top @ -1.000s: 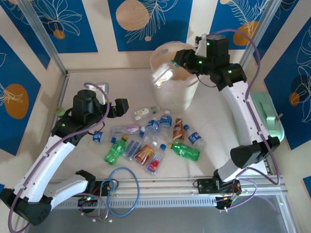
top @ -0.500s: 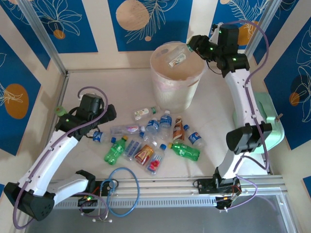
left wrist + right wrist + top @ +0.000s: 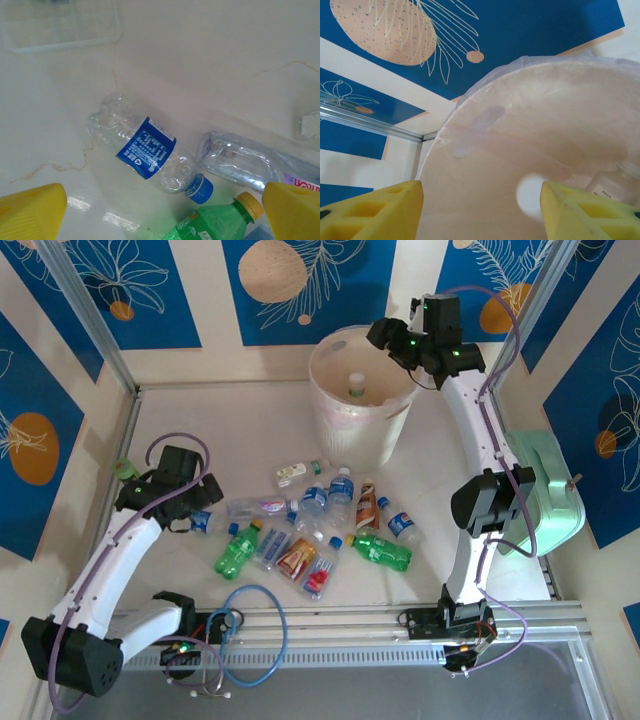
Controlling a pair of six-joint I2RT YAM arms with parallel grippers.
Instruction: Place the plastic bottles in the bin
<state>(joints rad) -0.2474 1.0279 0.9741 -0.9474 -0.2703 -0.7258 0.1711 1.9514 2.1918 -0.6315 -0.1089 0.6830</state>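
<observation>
Several plastic bottles (image 3: 313, 530) lie in a heap on the table in front of the bin (image 3: 330, 425). One bottle (image 3: 356, 385) rests inside the bin, its clear body (image 3: 616, 183) seen at the bottom right. My right gripper (image 3: 384, 336) hangs open and empty over the bin's far right rim, yellow fingers (image 3: 375, 212) wide apart above the liner. My left gripper (image 3: 205, 498) is open above the heap's left end. Between its fingers (image 3: 33, 212) lie a clear blue-labelled bottle (image 3: 145, 147) and a green yellow-capped bottle (image 3: 220, 222); a second clear bottle (image 3: 245, 162) lies to their right.
A mint-green rounded box (image 3: 545, 490) stands at the right edge beside the right arm. A clear plastic tray (image 3: 60, 25) lies beyond the blue-labelled bottle. A blue cable loop (image 3: 250, 635) sits by the front rail. Blue patterned walls enclose the table.
The right gripper let a clear bottle fall into the bin and swung down and back over the far rim. The left arm drew back left and lower, over the blue-labelled bottle.
</observation>
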